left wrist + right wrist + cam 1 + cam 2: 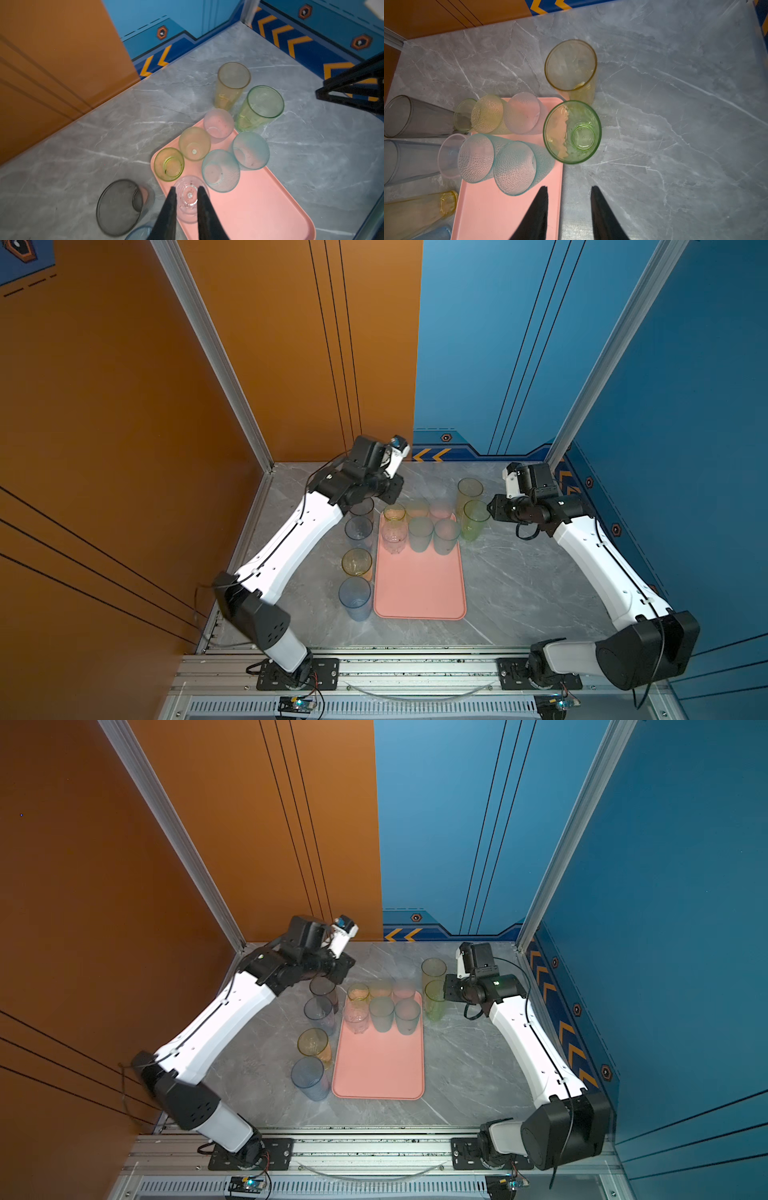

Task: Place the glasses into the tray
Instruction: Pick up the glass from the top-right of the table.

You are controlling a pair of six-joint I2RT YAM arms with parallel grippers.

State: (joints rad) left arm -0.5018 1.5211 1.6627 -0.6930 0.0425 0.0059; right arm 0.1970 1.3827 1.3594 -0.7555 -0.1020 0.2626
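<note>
The salmon-pink tray lies mid-table with several glasses standing at its far end, among them two teal ones and a clear one. My left gripper hovers over that clear glass with its jaws a little apart and holds nothing. My right gripper is open and empty above the tray's right rim. Ahead of it a tall green glass stands on the table beside the tray. A tall yellow glass is just beyond.
Left of the tray, a row of tall glasses stands on the grey marble table: grey, bluish, amber and blue. Orange and blue walls close in the back and sides. An aluminium rail runs along the front.
</note>
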